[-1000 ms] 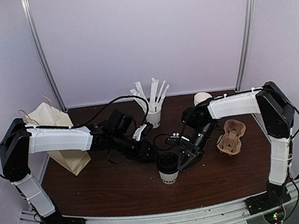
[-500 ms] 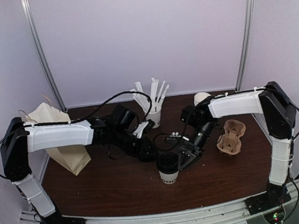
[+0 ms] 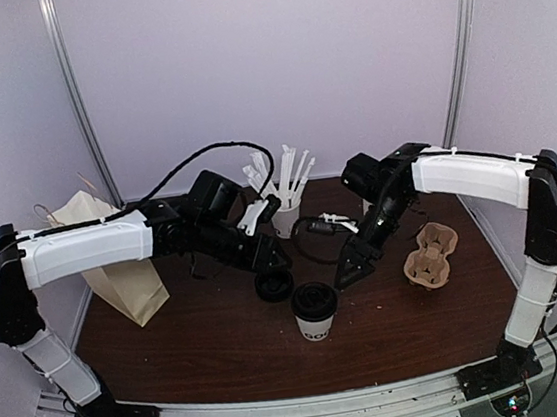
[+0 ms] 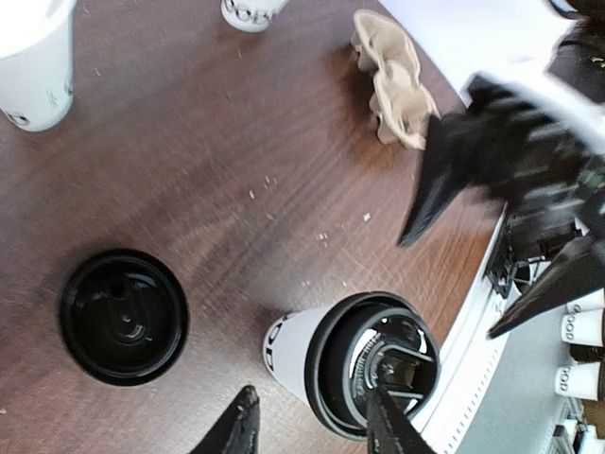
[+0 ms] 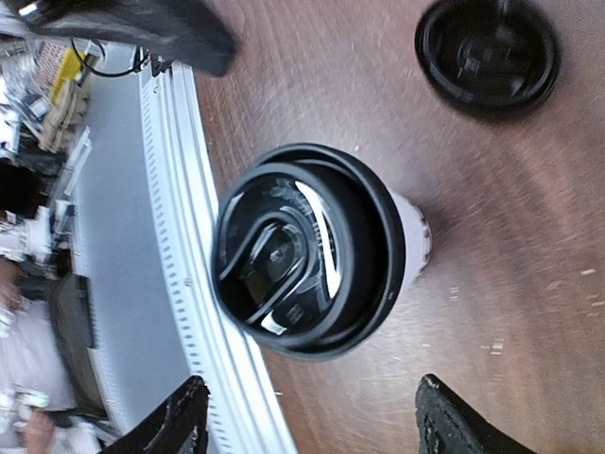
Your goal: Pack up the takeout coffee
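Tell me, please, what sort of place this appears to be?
Likely a mock coffee takeout counter in a robot test booth: a black-lidded paper coffee cup, a cup of straws, a cardboard cup carrier and a paper bag sit on a wooden table.

top cam wide; wrist cams close over cup (image 4: 326,359).

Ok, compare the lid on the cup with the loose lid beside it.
The cup's lid is seated on the white cup, raised off the table. The loose lid lies flat on the wood, covering nothing. The cup's lid is nearer the table's front edge, while the loose lid sits farther back, apart from the cup. Both are round, black and look alike in size.
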